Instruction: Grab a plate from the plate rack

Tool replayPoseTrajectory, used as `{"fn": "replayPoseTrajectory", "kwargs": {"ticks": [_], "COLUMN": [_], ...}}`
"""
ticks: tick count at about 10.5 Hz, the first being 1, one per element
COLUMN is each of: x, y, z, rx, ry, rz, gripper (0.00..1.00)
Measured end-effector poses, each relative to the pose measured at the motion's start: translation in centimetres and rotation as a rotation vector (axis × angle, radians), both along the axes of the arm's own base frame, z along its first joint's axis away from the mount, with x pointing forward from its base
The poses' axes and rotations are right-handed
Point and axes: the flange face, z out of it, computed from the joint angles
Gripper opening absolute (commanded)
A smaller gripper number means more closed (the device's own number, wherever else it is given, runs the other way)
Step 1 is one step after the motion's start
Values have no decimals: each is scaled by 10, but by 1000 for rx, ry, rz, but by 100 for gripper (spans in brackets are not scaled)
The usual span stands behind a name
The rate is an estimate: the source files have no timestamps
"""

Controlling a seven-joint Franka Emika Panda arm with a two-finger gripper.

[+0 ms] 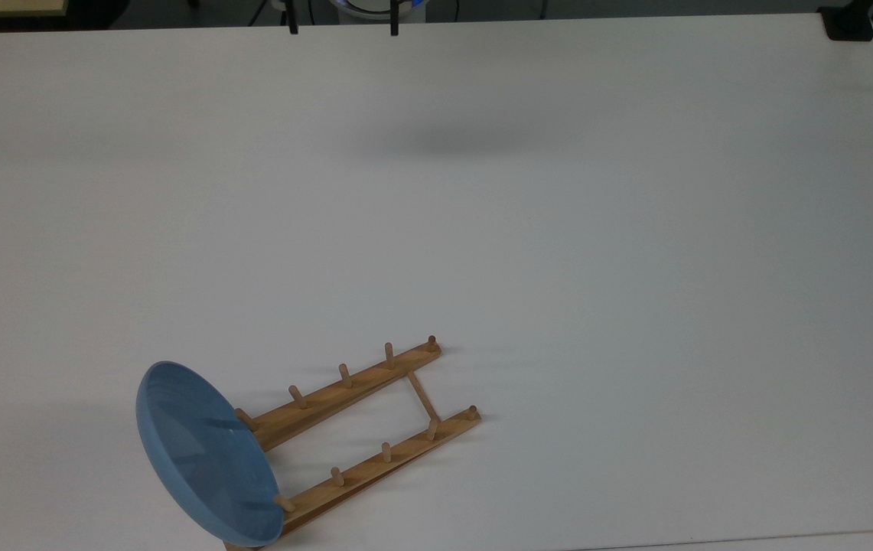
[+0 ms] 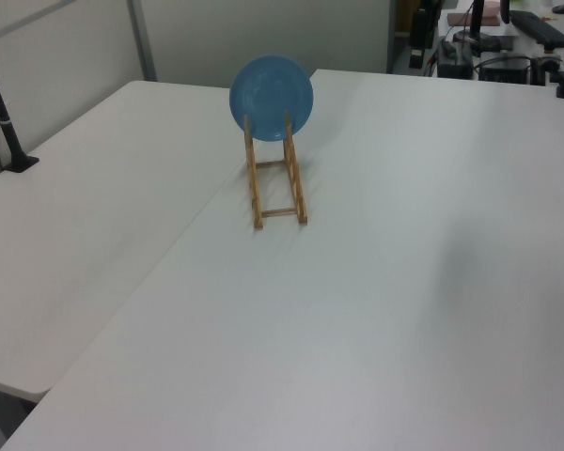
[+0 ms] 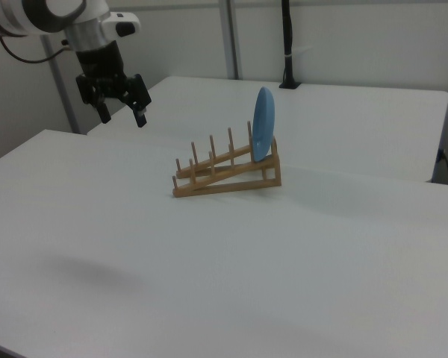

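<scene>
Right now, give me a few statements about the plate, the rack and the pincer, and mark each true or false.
1. The plate stands on edge in the plate rack. True.
2. The pincer grips the plate. False: it hangs in the air, apart from the plate, toward the right view's left.
3. The plate sits at one end of the rack. True: the other slots hold nothing.
4. The plate is red. False: it is light blue.
5. The rack stands on a white table. True.

Bright, even light; soft shadows
</scene>
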Motion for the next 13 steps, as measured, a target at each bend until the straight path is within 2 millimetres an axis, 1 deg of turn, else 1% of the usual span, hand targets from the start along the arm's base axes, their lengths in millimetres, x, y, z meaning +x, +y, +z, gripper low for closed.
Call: {"fn": "replayPoseTrajectory", "kwargs": {"ticks": [3,11,13], "x": [2,2,2], "y": [2,3,3], "z": [-4,-5,-5], "rx": [13,14,12], "ry": [3,6,8], "rz": [2,3,28], "gripper": [100,100,100]}}
